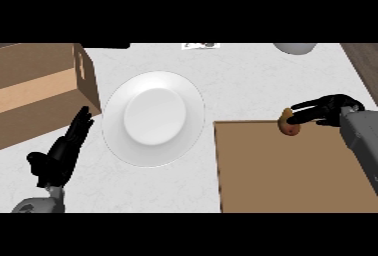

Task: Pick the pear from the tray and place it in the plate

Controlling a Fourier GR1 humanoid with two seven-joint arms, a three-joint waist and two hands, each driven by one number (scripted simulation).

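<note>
On the left, the left robot hand [59, 152] rests open with its fingers spread and pointing up, just beside the white plate [114, 130], and the pear is not in the plate yet. On the right, at the far edge of the brown tray [295, 175], the pear [290, 125] is beside the still open fingers of the right robot hand [328, 107], not yet gripped, so this looks like the picking-up step. Next, I think that hand must grip and lift the pear, carry it left over the worktop [244, 85] to the plate, and let go.
</note>
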